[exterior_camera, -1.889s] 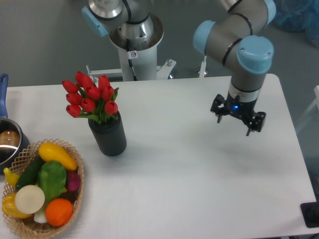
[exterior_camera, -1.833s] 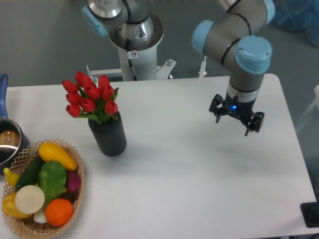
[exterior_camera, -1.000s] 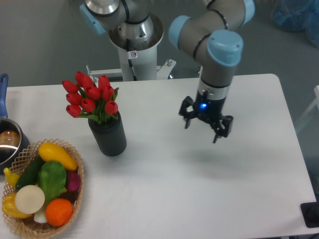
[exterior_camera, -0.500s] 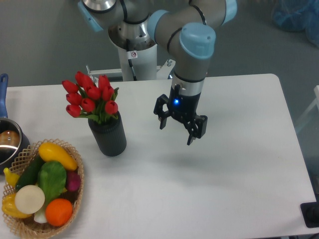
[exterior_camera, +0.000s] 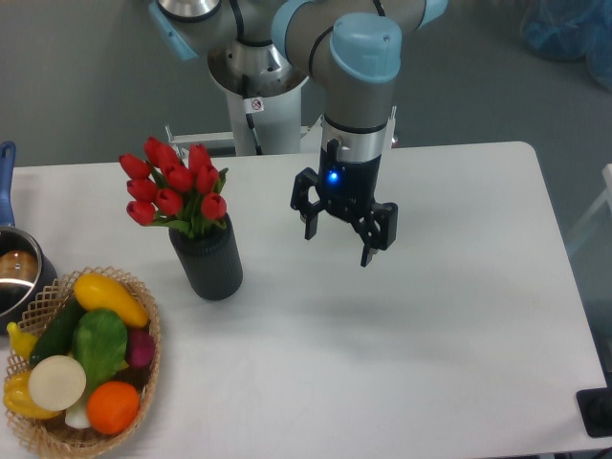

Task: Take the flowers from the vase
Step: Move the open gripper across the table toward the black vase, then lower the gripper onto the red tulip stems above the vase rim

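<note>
The flowers (exterior_camera: 175,186), a bunch of red tulip buds with green leaves, stand upright in the black ribbed vase (exterior_camera: 207,260) on the left half of the white table. My gripper (exterior_camera: 337,246) hangs above the table's middle, to the right of the vase and apart from it. Its two fingers are spread wide and hold nothing.
A wicker basket (exterior_camera: 143,396) with several colourful fruits and vegetables sits at the front left corner. A metal pot (exterior_camera: 16,275) with a blue handle (exterior_camera: 6,182) is at the left edge. The robot's base (exterior_camera: 258,86) stands behind the table.
The arm has swung left from the table's right side to its middle, closer to the vase, and lifted a little in the last half second. The fingers stayed open. Flowers and vase have not moved.
</note>
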### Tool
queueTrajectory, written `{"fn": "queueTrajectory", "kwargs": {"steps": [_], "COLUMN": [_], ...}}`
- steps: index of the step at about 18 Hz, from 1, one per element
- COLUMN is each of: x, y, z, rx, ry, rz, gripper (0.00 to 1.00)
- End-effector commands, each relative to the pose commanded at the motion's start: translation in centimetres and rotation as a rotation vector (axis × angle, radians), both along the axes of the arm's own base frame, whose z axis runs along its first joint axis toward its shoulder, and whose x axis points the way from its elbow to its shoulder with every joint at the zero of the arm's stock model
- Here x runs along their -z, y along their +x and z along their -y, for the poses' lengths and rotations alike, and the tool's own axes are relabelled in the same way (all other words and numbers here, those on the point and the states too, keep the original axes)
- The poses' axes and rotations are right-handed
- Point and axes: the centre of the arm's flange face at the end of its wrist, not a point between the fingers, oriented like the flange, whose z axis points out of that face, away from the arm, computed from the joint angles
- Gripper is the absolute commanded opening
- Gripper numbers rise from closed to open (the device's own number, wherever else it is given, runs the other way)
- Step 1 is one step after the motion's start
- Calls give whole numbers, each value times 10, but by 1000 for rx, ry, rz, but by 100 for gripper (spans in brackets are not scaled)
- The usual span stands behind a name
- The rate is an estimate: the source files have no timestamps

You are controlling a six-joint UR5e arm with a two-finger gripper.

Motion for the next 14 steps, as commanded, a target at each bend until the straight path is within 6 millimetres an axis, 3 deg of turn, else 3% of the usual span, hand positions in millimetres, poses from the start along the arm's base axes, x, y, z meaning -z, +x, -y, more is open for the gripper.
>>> {"fn": "queueTrajectory", "kwargs": {"steps": [7,14], "x": [26,15], "y": [40,67], "z": [19,31], "rx": [171,216], "ry": [218,236], "rz": [184,272], "gripper": [100,100]}}
